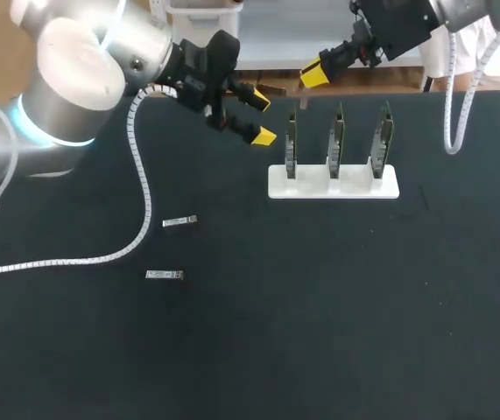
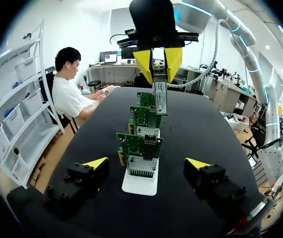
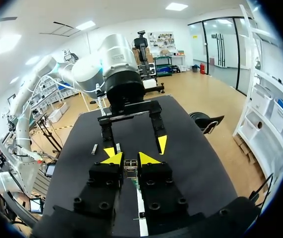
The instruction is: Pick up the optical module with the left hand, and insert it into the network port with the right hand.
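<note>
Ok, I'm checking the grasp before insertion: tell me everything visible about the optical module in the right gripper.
The optical module is a slim, silvery metal bar with a printed label on one face. It hangs upright, its upper end clamped between the yellow-tipped jaws of the right gripper, its lower end free in the air near the row of circuit boards, touching nothing else visible.

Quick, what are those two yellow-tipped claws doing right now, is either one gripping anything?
Left gripper: open, holding nothing.
Right gripper: closed on a small silver metal optical module.
</note>
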`<act>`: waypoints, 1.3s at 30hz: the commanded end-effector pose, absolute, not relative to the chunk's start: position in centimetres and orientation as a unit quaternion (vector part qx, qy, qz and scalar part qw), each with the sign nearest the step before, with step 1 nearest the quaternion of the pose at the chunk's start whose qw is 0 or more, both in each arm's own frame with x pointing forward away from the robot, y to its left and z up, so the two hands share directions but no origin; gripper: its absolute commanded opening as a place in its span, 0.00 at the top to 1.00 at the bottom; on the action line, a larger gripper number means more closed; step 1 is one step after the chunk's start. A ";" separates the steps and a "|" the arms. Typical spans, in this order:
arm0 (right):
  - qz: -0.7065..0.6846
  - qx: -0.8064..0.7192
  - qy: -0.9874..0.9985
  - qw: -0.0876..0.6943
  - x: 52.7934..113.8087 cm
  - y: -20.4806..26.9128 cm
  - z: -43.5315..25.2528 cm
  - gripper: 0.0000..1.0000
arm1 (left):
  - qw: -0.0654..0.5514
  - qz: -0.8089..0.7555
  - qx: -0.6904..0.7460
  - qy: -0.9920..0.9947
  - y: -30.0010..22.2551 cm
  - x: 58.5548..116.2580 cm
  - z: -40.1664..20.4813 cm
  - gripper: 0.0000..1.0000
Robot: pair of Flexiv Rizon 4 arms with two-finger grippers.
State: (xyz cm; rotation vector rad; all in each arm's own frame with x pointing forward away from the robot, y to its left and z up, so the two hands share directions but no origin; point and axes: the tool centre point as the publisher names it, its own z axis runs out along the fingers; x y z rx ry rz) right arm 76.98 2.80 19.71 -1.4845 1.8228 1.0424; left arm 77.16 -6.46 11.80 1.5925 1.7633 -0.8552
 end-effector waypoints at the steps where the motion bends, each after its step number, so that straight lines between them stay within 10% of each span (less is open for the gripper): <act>1: 0.390 -0.555 0.679 0.281 77.1 2.8 19.7 1.00 | 0.303 -0.321 0.603 0.664 -6.4 76.8 11.9 0.00; 39: 0.356 -0.595 0.664 0.281 76.2 3.5 19.6 1.00 | 0.287 -0.331 0.609 0.661 -7.5 76.3 11.5 0.00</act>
